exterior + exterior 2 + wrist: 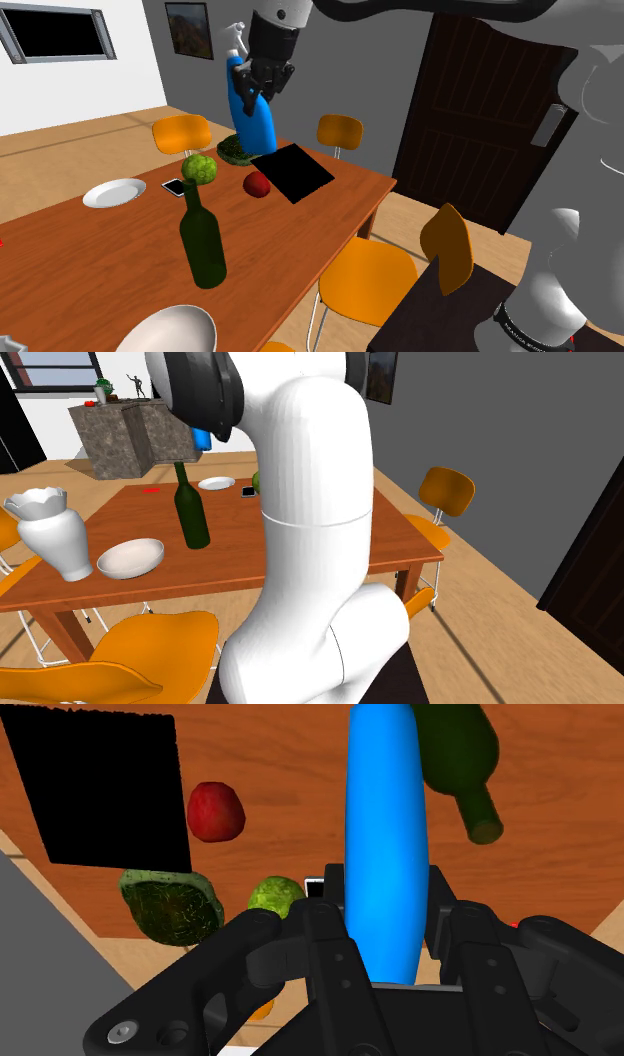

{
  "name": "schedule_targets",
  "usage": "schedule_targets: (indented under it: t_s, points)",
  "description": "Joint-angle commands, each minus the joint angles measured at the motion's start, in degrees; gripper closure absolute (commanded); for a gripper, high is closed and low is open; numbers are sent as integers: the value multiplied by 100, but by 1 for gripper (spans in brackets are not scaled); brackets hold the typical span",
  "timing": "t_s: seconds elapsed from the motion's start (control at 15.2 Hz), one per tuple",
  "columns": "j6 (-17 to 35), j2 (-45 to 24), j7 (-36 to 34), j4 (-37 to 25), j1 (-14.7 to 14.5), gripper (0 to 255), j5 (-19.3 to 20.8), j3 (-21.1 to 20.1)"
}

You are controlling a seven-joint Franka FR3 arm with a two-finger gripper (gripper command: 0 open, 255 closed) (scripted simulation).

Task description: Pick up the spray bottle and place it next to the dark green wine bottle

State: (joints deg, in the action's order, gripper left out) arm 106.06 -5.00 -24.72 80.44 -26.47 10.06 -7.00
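Shoulder view: the gripper point(258, 88) is high over the far part of the table point(90, 260). Its jaws are closed narrow on the spray bottle point(255, 125), i.e. they clasp the blue body just under the white head. The bottle hangs nearly upright; whether its base touches the table I cannot tell here. Near its lower end are a dark green lump point(235, 150), a black square point(292, 172) and a red apple point(257, 184). The wine bottle point(202, 240), dark green, stands upright nearer to the camera, well apart from the spray bottle, w/ a round green vegetable point(200, 168) behind its neck. Also on the table: a phone point(175, 187), a white plate point(113, 192), a pale bowl point(170, 330).

Second exterior view: the white arm point(310, 522) covers the middle. A small blue piece of the spray bottle point(203, 439) shows beside the dark wrist, higher in the pic than the top of the wine bottle point(192, 512). A white vase point(55, 537) stands at the near corner of the table.

Wrist view: the black fingers point(320, 934) press on both sides of the blue body, so the bottle is held between them. Beyond it, on the wood, are the wine bottle, apple, black square, lump, vegetable and phone.
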Motion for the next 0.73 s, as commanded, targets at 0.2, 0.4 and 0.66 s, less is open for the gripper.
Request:
schedule_targets:
  t_s: [0.2, 0.4, 0.66]
  points:
    - [-339, -652, -526, -889, -370, 255, 309, -220]
    - [-57, -536, -566, -490, -348, 255, 296, -210]
    - [298, -416, -620, -13, -323, 255, 291, -201]
